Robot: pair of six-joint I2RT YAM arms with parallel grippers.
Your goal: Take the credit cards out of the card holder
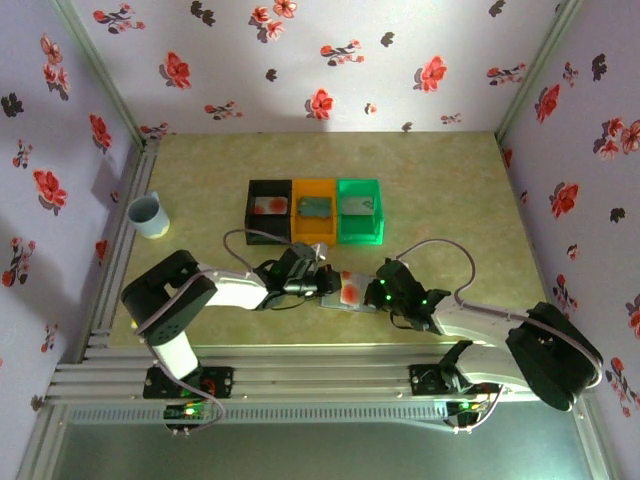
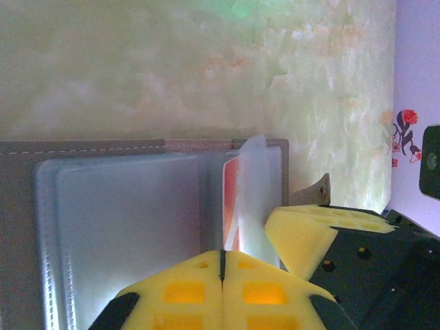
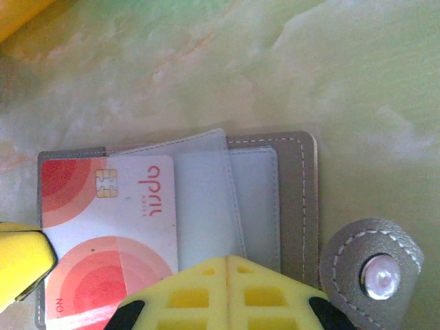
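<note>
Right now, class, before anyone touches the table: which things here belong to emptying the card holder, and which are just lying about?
Belongs to the job:
- card holder, lying open
- red-and-white card in its sleeve
- binned cards, one each in the black bin, orange bin and green bin

Just lying about:
- pale blue cup by the left wall

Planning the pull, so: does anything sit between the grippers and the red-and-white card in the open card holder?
Yes: a clear plastic sleeve stands up beside the card, just ahead of the shut left gripper. Seen from the right gripper, the card lying in the card holder looks mostly uncovered.
</note>
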